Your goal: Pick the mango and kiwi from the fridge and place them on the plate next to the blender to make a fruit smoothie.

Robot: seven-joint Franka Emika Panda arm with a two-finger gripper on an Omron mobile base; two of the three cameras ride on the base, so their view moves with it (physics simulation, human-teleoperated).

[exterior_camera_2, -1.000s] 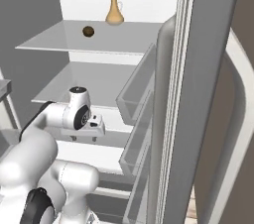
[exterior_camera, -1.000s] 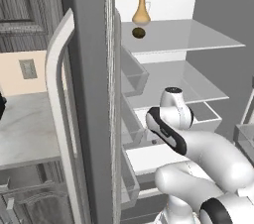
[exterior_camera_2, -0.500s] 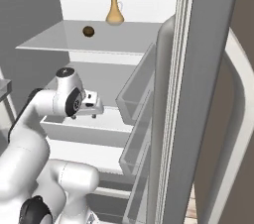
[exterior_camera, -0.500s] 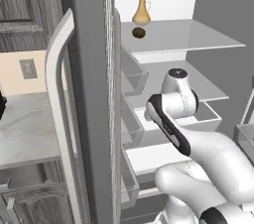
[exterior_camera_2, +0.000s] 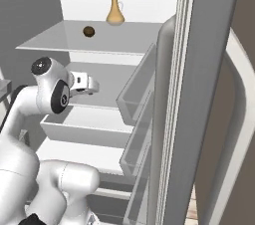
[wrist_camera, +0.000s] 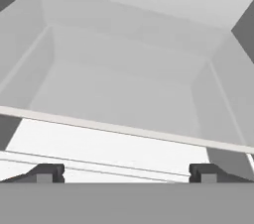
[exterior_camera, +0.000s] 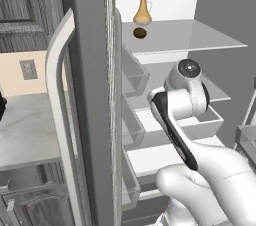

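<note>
Gripper (wrist_camera: pixel 126 172) of mine stands wide apart and empty inside the fridge (exterior_camera_2: pixel 209 94), above a drawer (wrist_camera: pixel 124 84). Kiwi (exterior_camera_2: pixel 88 31) sits on the top shelf (exterior_camera: pixel 190 37) near a tan bottle (exterior_camera_2: pixel 115 7).

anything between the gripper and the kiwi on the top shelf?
Yes. In the right base view the gripper sits below the shelf that carries the kiwi, so that shelf lies between them. No other object shows in that stretch.

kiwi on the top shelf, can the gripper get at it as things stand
Probably yes: the fridge stands open and the kiwi lies alone near the shelf front. The gripper sits a shelf lower, fingers apart, so it must rise first.
</note>
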